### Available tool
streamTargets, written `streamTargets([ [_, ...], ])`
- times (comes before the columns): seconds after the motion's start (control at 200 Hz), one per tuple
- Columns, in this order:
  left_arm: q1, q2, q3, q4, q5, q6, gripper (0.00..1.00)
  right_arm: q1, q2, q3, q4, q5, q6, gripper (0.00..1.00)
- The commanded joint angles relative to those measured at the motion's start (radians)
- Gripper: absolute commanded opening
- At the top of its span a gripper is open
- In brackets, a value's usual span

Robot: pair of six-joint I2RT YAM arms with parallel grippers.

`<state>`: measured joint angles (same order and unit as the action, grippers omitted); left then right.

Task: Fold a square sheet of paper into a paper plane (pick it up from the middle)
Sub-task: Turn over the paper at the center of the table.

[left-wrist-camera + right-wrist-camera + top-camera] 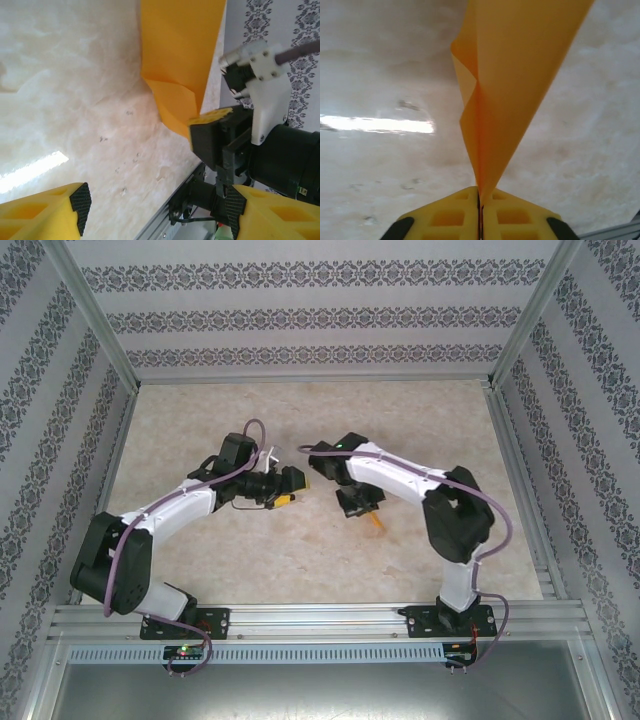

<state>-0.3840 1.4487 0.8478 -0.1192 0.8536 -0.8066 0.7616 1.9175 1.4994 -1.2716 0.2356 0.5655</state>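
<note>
Over the table (250, 570) | my right gripper (480, 197) pinches the paper (520, 75) at a fold | left gripper (157, 202) wide, empty | I'd close left squarely on the fold, no tugging.

Table (300, 565): beige marbled top, flat and bare across most of its width.
Rail (320, 616): ribbed aluminium, along the table's near edge.
Left base (185, 624): black, bolted on the rail's left part.
Right base (452, 620): black, on the rail's right part, well apart from the left.
Specks (131, 161): small dark marks on the top, beyond the rail.
Glare (375, 125): pale streak on the top.
Paper (520, 75): orange, over the top well beyond the rail; contact cannot be told.
</note>
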Motion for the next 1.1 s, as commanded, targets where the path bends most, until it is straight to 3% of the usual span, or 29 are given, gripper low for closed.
streamTargets([
  [0.0, 0.013, -0.051, -0.027, -0.05, 0.026, 0.033, 0.74, 0.036, 0.063, 0.066, 0.005, -0.064, -0.019, 0.15],
  [0.135, 0.019, -0.128, -0.044, -0.189, -0.013, 0.083, 0.74, 0.061, 0.118, 0.111, 0.084, -0.158, -0.025, 0.23],
  [0.27, 0.052, -0.219, -0.085, -0.27, -0.025, 0.096, 0.74, 0.073, 0.142, 0.123, 0.175, -0.239, -0.024, 0.24],
  [0.35, 0.069, -0.243, -0.103, -0.286, -0.025, 0.102, 0.75, 0.073, 0.165, 0.127, 0.204, -0.261, -0.027, 0.24],
  [0.56, 0.075, -0.214, -0.091, -0.273, -0.003, 0.113, 0.75, 0.053, 0.165, 0.085, 0.348, -0.39, -0.024, 0.36],
  [0.884, 0.074, -0.074, -0.005, -0.196, 0.021, 0.102, 0.72, -0.046, -0.081, -0.134, 0.545, -0.505, -0.01, 0.39],
  [1.094, 0.028, 0.065, 0.13, -0.176, -0.006, 0.112, 0.63, -0.153, -0.252, -0.272, 0.555, -0.525, -0.037, 0.44],
])
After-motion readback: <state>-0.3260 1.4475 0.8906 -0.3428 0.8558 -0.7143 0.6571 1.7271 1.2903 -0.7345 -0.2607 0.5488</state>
